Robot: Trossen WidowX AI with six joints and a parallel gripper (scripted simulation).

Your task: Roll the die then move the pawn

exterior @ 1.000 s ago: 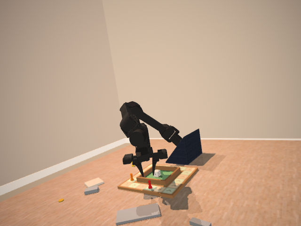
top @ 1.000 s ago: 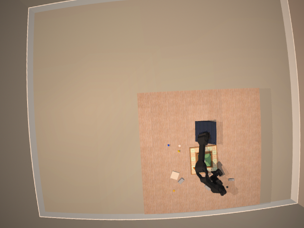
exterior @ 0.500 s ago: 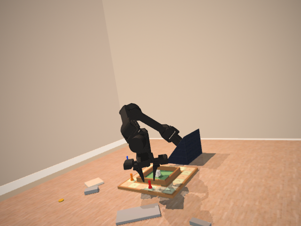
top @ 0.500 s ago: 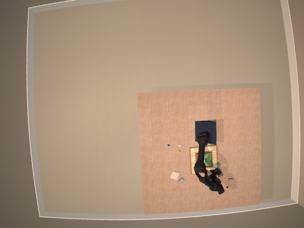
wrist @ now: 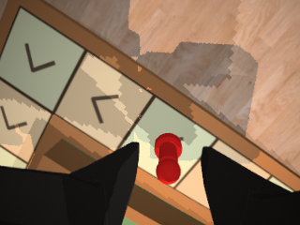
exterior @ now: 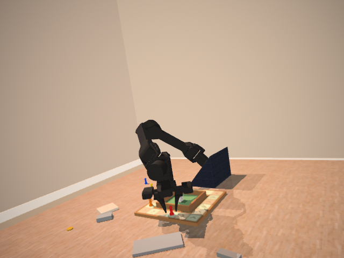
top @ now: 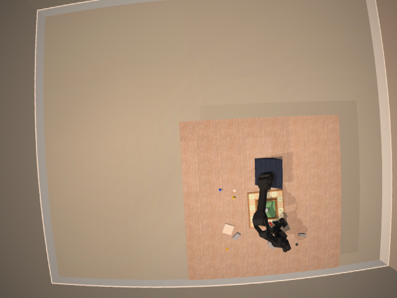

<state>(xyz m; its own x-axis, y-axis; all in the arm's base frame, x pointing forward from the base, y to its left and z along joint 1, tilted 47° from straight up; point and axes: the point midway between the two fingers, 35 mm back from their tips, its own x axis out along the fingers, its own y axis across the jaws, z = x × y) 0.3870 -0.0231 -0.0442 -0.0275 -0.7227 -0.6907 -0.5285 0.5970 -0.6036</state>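
Note:
The red pawn point(wrist: 168, 159) point(exterior: 171, 211) point(top: 270, 223) stands upright on a square of the board's point(wrist: 171, 98) point(exterior: 212, 199) point(top: 250, 205) front row. My gripper point(wrist: 170, 152) point(exterior: 170, 210) point(top: 272, 224) is low over the board, one black finger on each side of the pawn. A gap shows on both sides, so it is open. The white die point(exterior: 180, 198) point(top: 267, 210) lies in the green tray point(exterior: 198, 201) at the board's middle. An orange pawn point(exterior: 150, 202) stands at the board's left corner.
A dark blue wedge point(exterior: 215, 167) point(top: 269, 166) stands behind the board. A blue pawn point(exterior: 145, 180) point(top: 219, 189) and a yellow pawn point(exterior: 151, 184) point(top: 233, 197) stand on the floor to the left. Grey slabs point(exterior: 157, 243) point(exterior: 104, 216), a beige slab point(exterior: 107, 207) and an orange disc point(exterior: 69, 228) lie around.

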